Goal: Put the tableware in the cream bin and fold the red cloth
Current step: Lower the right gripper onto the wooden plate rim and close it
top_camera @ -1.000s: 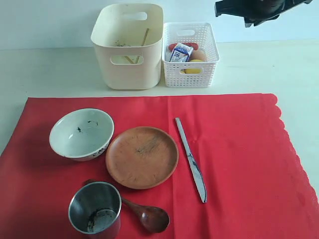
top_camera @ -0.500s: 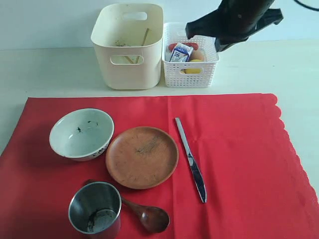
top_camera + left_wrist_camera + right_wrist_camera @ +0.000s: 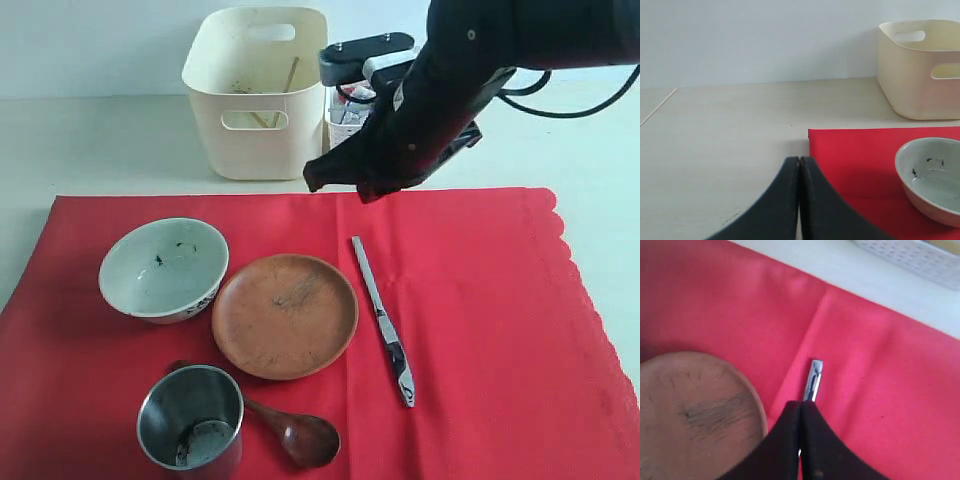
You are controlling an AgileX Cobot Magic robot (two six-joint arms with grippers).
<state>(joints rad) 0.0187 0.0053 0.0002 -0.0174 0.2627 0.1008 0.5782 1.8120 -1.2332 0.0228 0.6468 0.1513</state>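
Observation:
The red cloth (image 3: 500, 330) lies flat under a white speckled bowl (image 3: 163, 267), brown plate (image 3: 285, 315), steel cup (image 3: 191, 417), dark wooden spoon (image 3: 300, 435) and silver knife (image 3: 383, 320). Chopsticks (image 3: 290, 75) lean inside the cream bin (image 3: 258, 140). My right gripper (image 3: 340, 182) hangs shut over the cloth's far edge, above the knife's far end. In the right wrist view that gripper (image 3: 801, 404) is closed with the knife (image 3: 814, 377) showing just past its tips, beside the plate (image 3: 695, 410). My left gripper (image 3: 799, 159) is shut and empty over the table by the cloth's corner (image 3: 855, 160), near the bowl (image 3: 932, 180).
The white perforated basket (image 3: 340, 130) stands right of the cream bin, mostly hidden behind my right arm. Bare pale table runs along the far side and to the left of the cloth. The cloth's scalloped edge (image 3: 590, 300) is on the right.
My right arm has come down from the top right toward the cloth and now hangs over the knife's far end, covering the basket. Tableware and cloth have not moved.

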